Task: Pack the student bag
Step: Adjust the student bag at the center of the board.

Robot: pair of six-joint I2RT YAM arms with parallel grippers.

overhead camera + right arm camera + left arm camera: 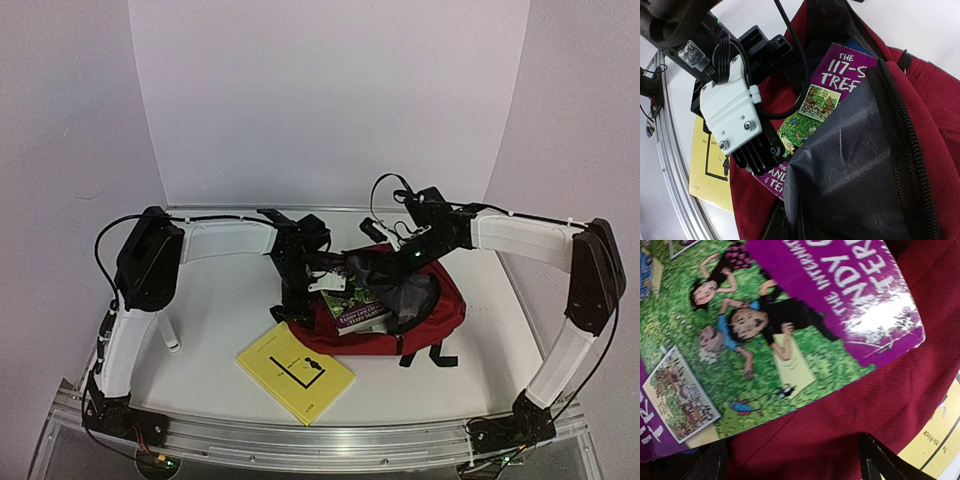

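Student bag (450,300) flap edge pinched by right jaws; left jaws spread above purple book (352,308) at opening.

Your left wrist view cuts the purple book (765,325) through its authors' names at the top edge and the yellow book (940,440) at lower right. In the right wrist view, grey lining of the student bag (935,110) covers the purple book's lower right.

Student bag (445,305): dark red soft fabric with black zipper trim and black straps trailing off its near edge. It lies flat on the white table (220,310), right of centre, with its mouth open toward the left. The upper flap is raised off the body, showing the blue-grey lining. In the right wrist view the lining sags over the opening, with the zipper track along its edge.
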